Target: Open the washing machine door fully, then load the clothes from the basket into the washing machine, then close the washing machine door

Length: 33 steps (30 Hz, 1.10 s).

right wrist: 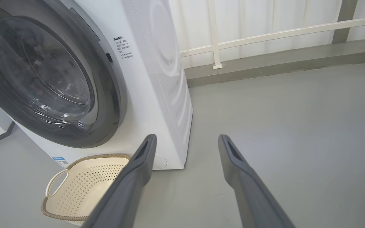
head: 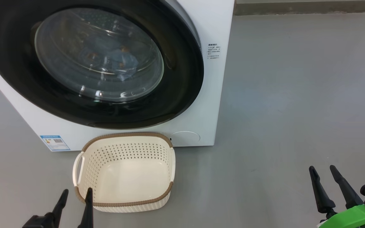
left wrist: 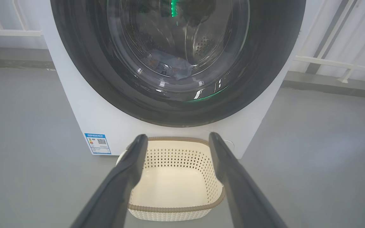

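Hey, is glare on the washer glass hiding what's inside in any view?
Head view: small highlights on the door glass, blue clothes readable. Left wrist view: green streaks reflected, clothes dimmer. Right wrist view: glass washed grey, contents unreadable.

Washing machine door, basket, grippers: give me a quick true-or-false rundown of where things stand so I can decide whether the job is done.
1. The washing machine door is shut. True.
2. The basket holds clothes. False: it is empty; the clothes lie inside the washing machine, seen through the door glass.
3. The left gripper is shut on the basket's handle. False: its jaws are open and it holds nothing.
4. The right gripper is open and holds nothing, above the floor to the right of the machine. True.
5. The basket stands on the floor just in front of the machine. True.
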Motion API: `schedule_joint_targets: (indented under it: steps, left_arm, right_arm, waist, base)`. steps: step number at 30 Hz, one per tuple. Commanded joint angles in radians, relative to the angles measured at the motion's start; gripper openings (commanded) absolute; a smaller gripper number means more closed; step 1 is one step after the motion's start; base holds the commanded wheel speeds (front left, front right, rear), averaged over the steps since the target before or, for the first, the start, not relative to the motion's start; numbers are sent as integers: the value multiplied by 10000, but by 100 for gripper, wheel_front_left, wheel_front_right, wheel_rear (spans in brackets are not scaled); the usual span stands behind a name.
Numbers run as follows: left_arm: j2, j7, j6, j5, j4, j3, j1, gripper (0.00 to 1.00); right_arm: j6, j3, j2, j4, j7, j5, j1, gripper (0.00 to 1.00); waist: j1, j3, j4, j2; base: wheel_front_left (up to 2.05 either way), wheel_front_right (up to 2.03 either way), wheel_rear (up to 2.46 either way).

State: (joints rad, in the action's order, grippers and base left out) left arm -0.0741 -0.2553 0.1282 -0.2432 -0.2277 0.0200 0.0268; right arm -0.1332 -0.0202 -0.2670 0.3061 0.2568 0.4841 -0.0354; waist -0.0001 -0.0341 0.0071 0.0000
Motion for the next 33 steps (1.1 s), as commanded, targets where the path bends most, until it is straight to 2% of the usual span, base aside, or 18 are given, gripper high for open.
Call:
schedule_joint_targets:
  steps: [1,26,27,33]
  left_arm:
    - [-207,-65,25,-45,214,-376,-50,100]
    - [-170,-65,25,-207,249,-387,-39,100]
    - [-27,0,0,-142,6,-18,148,0]
    - [205,49,-4,-292,-548,59,201,0]
  right_arm:
    - [25,-151,-138,-254,49,-94,91,100]
    - [25,-72,-73,-311,49,-121,162,100]
    - [0,54,107,-50,-1,-67,163,0]
    - [0,-17,490,539,-46,39,178,0]
  waist:
    - [1,23,-33,0]
    - [1,49,22,0]
    - [1,49,22,0]
    - [1,51,22,0]
  base:
    - [0,0,0]
    - [0,0,0]
    - [0,0,0]
    - [0,0,0]
